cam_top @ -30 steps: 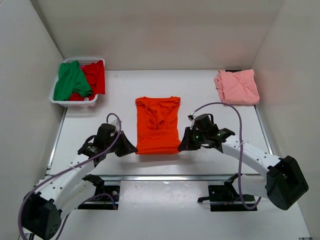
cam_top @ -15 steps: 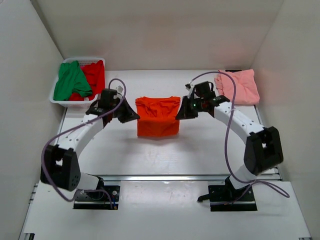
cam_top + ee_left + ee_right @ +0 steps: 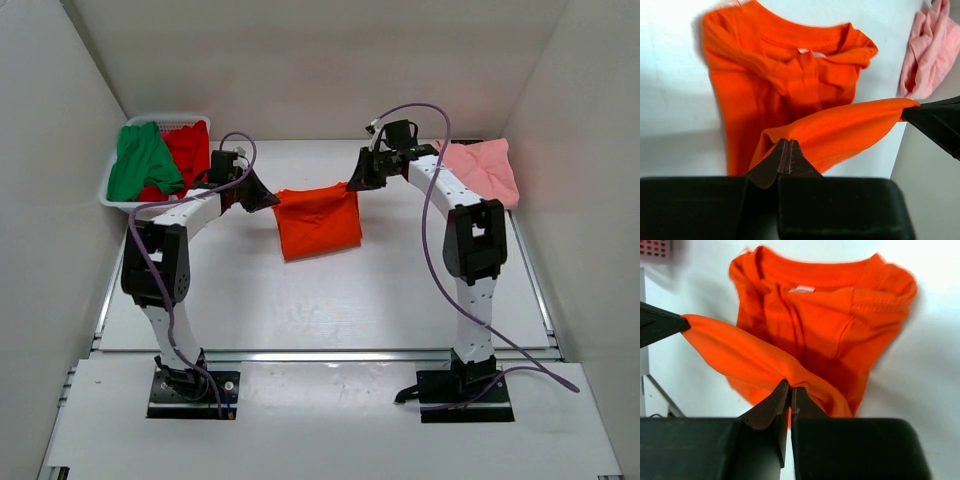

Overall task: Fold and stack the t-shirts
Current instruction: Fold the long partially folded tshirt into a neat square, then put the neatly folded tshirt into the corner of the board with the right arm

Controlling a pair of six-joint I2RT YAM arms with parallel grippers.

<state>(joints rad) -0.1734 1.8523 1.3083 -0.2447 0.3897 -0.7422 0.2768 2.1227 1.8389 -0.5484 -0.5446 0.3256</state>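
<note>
The orange t-shirt point(image 3: 318, 222) hangs stretched between both grippers over the middle of the table, its lower part trailing on the surface. My left gripper point(image 3: 272, 199) is shut on its left corner point(image 3: 788, 141). My right gripper point(image 3: 352, 185) is shut on its right corner point(image 3: 791, 385). In both wrist views the held hem runs taut above the rest of the orange t-shirt point(image 3: 790, 80), collar facing up point(image 3: 825, 315). A folded pink t-shirt point(image 3: 480, 170) lies at the back right. The green t-shirt point(image 3: 140, 160) and red t-shirt point(image 3: 190, 150) sit in the basket.
A white plastic basket point(image 3: 118, 200) stands at the back left by the left wall. White walls close in the table on three sides. The pink t-shirt point(image 3: 930, 50) also shows at the right edge of the left wrist view.
Both arms have carried the orange t-shirt's near edge up and toward the back of the table, folding it over itself. The grips stayed shut throughout.
</note>
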